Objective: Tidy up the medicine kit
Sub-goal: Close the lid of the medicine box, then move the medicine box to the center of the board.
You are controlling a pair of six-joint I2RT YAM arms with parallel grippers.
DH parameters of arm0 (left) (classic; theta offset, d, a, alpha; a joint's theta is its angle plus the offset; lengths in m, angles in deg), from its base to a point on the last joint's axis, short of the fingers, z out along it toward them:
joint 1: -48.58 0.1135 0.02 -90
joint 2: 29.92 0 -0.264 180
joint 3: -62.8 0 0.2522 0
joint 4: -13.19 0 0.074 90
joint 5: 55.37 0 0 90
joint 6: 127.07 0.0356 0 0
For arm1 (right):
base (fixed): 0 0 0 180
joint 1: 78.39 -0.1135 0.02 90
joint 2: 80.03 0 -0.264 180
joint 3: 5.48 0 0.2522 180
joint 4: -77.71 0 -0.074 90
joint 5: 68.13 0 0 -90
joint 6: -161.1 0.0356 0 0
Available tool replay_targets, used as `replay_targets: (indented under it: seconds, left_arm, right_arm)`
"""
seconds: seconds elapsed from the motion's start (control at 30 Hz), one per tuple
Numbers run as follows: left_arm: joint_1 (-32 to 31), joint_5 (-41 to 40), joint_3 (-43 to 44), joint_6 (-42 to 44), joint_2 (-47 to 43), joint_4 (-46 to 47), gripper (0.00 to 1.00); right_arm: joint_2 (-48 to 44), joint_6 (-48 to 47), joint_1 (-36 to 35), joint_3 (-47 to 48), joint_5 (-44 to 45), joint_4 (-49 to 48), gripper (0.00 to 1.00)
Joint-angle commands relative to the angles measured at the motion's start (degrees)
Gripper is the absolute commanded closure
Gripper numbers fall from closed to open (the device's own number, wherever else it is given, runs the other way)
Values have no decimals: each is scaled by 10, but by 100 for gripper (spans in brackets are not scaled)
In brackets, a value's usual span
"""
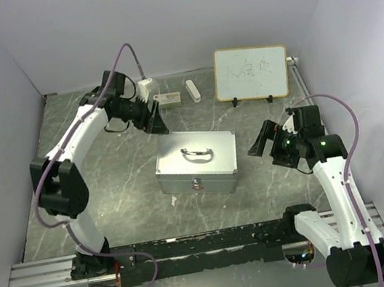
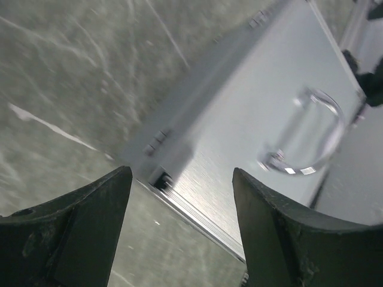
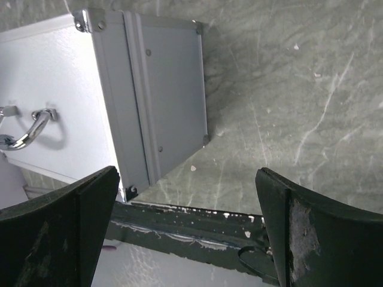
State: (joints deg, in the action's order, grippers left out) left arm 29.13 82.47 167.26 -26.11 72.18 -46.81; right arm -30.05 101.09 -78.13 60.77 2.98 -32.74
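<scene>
A silver medicine kit [image 1: 197, 163] sits shut at the centre of the overhead frame on a grey marbled desk [image 1: 120, 196], its chrome carry handle [image 1: 196, 153] arching up off the lid and its front latch [image 1: 196, 184] turned toward the bottom of the frame, where the two arms are bolted. The left hand [image 1: 153, 123], jaws apart and holding nothing, hangs just above and to the upper left of the kit – its wrist camera looks down past both fingers at the hinged back edge and the handle. The right hand [image 1: 265, 140], jaws spread wide and likewise empty, is poised just off the kit's right side, with that side wall and the corner fittings filling the upper left of its own view. Flanking the kit this way would seem to let one hand steady it while the other works the lid, which has not yet been opened. Along the top of the overhead frame, well apart from the kit, stand a scribbled whiteboard [image 1: 251, 72], a small flat box [image 1: 167, 98] and a white stick-shaped item [image 1: 192, 89] – what these last two are cannot be made out.
</scene>
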Motion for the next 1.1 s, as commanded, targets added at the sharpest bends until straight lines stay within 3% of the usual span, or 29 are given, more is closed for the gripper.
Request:
replay_targets:
  seconds: [0.0, 0.23, 0.7, 1.07]
  left_arm:
    - [-7, -82, 100, 29, 64, 26, 21]
    - [-7, -116, 191, 33, 153, 37, 21]
    - [-8, -130, 214, 24, 224, 60, 21]
    - [-13, -111, 122, 22, 163, 59, 21]
  right_arm:
    - [-12, 0, -4, 1, 13, 50, 0]
    - [-37, 3, -5, -38, 7, 95, 0]
    - [12, -34, -18, -74, -65, 97, 0]
    - [161, 4, -189, -29, -41, 5, 0]
